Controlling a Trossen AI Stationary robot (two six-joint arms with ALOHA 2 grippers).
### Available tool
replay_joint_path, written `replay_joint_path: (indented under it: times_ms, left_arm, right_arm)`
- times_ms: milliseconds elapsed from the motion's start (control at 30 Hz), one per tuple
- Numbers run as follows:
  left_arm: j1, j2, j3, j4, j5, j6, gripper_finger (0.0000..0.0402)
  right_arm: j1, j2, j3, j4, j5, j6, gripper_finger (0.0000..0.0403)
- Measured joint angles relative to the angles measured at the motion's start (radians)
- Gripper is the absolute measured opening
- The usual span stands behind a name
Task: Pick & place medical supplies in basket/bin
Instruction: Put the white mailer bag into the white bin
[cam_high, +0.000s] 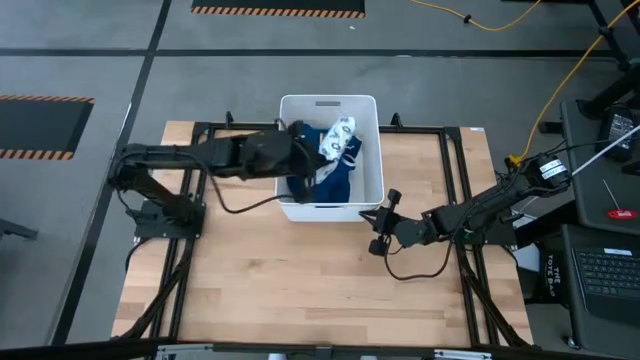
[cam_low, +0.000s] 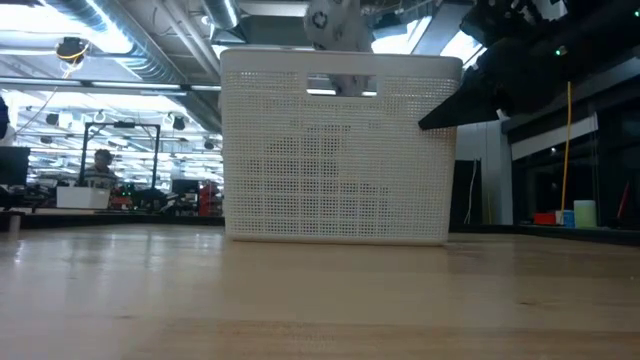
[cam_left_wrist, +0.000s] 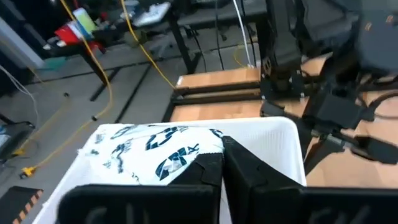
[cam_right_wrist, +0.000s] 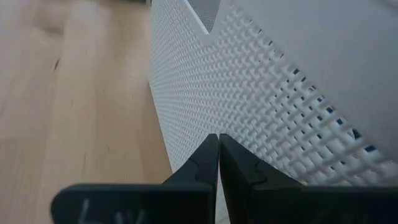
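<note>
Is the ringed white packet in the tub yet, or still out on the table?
Neither. The white packet is held in the left gripper's jaws above the tub; the left gripper hangs over the tub's inside.

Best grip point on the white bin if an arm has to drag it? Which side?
Grip the white bin at its top rim by the slot handle, coming from above with one jaw inside and one outside. The walls are tall and flat, too wide to span; the rim is the only thin edge.
</note>
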Motion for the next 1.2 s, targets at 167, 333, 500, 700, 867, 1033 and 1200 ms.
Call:
replay_joint_path:
  times_ms: [167, 333, 500, 700, 867, 1033, 1200]
  left_arm:
    - [0.045, 0.07, 0.0, -0.001, 0.102, 0.001, 0.0001]
    - [0.071, 0.136, 0.0, 0.001, 0.198, -0.012, 0.0001]
    - [0.081, 0.2, 0.0, 0.003, 0.296, -0.028, 0.0001]
    - [0.085, 0.271, 0.0, 0.024, 0.298, -0.026, 0.0001]
    - [0.104, 0.313, 0.0, 0.023, 0.337, -0.026, 0.0001]
    - [0.116, 0.334, 0.0, 0.027, 0.349, -0.026, 0.001]
    - [0.12, 0.336, 0.0, 0.025, 0.315, 0.023, 0.005]
  right_arm:
    - [0.0, 0.0, 0.0, -0.017, -0.001, 0.027, 0.0018]
    - [0.0, 0.0, 0.0, -0.021, -0.057, 0.027, 0.0018]
    - [0.0, 0.0, 0.0, -0.025, -0.061, 0.05, 0.0018]
    - [0.0, 0.0, 0.0, -0.024, -0.062, 0.051, 0.0018]
    - [0.0, 0.0, 0.0, -0.022, -0.063, 0.061, 0.0018]
    - [0.0, 0.0, 0.0, -0.021, -0.063, 0.061, 0.0018]
    - [0.0, 0.0, 0.0, -0.021, -0.063, 0.054, 0.0018]
